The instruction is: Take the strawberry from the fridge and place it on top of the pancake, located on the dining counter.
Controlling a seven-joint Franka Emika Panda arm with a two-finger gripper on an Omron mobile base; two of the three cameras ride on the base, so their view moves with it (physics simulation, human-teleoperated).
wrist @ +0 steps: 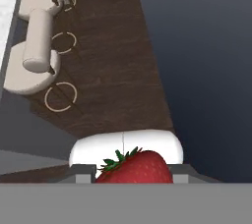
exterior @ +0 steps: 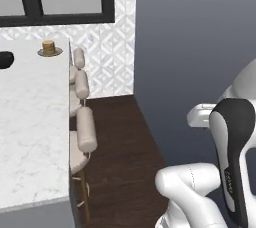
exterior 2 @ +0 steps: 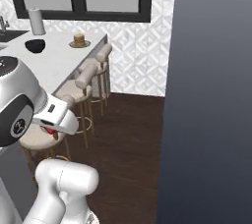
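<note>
One strawberry point(wrist: 134, 168) sits clamped between the fingers point(wrist: 132, 179), its red body filling the gap and its green leaves pointing away from the hand, out toward the floor. In the right base view a speck of red point(exterior 2: 50, 130) shows just under the white hand, which agrees: the fingers are pinching the berry, not spread and not pressed bare together.

From the fingers outward, the dark wood floor point(wrist: 108, 70) lies straight ahead of the berry, so the hand is pointing down over open floor rather than over any surface. Beige stools point(wrist: 34, 56) stand off to one side of the fingers, and the edge of the white marble surface point(exterior: 35, 122) runs just beyond them. The pancake point(exterior: 49, 47) rests on its small plate near the far corner of that surface, well apart from the fingers and beyond the whole row of stools; in the right base view the same stack point(exterior 2: 78, 39) sits far ahead of the hand and higher in the picture, near a black bowl point(exterior 2: 35, 45).

My judgement: the coming move turns on this gap. The berry must travel forward along the surface's edge and then across over the marble, before the fingers can lower it onto the stack.
</note>
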